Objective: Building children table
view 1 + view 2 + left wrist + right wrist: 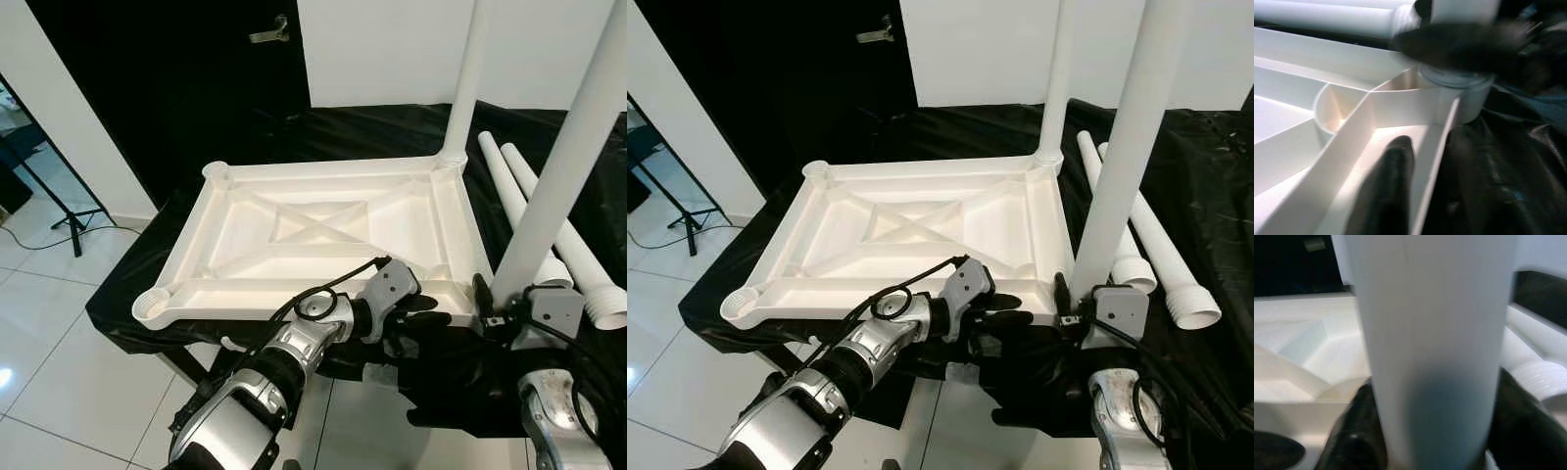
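A white tabletop (323, 230) lies upside down on a black-draped surface. One white leg (468, 78) stands upright in its far right corner socket. A second leg (563, 157) stands at the near right corner, and my right gripper (504, 300) is shut on its lower end; black fingers (1354, 431) flank it in the right wrist view. My left gripper (429, 313) sits at the tabletop's near edge beside that corner, one finger (1386, 186) inside the rim and the other outside, shut on the rim. The two left corner sockets (152, 305) hold nothing.
Two loose white legs (549, 230) lie on the black sheet (598, 196) to the right of the tabletop. A black door with a handle (269, 31) is behind. A tripod stand (73, 220) stands on the white tiled floor at left.
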### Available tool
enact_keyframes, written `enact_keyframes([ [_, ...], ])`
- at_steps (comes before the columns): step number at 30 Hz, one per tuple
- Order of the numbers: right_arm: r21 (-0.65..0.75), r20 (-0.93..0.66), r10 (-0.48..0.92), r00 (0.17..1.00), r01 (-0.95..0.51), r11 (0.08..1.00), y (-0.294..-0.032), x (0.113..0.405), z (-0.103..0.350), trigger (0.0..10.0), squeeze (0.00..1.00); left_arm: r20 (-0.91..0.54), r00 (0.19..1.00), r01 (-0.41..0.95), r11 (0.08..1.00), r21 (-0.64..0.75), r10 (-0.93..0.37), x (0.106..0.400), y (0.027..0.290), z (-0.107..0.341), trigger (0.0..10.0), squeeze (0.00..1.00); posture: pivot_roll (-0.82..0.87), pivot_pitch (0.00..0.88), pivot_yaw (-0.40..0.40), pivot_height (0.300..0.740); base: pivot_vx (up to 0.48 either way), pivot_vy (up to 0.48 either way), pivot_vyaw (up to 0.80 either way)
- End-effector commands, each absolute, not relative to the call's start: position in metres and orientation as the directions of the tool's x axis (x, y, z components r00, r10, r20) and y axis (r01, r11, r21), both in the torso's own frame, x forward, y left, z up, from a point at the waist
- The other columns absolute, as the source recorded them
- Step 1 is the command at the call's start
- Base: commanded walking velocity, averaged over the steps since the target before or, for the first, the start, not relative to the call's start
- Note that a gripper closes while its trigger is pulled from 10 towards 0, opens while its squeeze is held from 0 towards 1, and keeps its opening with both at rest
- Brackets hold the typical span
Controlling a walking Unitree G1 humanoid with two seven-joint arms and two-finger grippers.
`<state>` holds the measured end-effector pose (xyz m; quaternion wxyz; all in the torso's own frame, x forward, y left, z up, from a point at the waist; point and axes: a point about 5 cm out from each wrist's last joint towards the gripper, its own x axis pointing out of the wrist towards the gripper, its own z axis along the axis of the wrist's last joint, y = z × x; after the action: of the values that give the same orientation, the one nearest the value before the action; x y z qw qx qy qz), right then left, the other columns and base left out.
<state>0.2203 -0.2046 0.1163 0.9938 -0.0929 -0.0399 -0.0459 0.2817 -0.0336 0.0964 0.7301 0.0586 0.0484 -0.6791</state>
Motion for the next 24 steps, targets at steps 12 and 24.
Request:
enact_keyframes([
  [12, -0.258, 0.081, -0.162, 0.983, 0.178, 0.95, -0.217, 0.207, 0.116, 10.0, 0.0, 0.016, 0.013, 0.997, 0.012, -0.079, -1.0, 0.279, -0.035, 0.106, 10.0, 0.0, 0.01, 0.0, 0.081, 0.74, 0.0, 0.0, 0.0],
  [24, -0.257, 0.033, -0.238, 0.971, 0.238, 0.937, -0.22, 0.172, 0.115, 10.0, 0.0, 0.164, 0.124, 0.982, 0.098, -0.16, -0.979, 0.285, -0.004, 0.115, 10.0, 0.0, -0.02, 0.0, 0.099, 0.74, 0.0, 0.0, 0.0],
])
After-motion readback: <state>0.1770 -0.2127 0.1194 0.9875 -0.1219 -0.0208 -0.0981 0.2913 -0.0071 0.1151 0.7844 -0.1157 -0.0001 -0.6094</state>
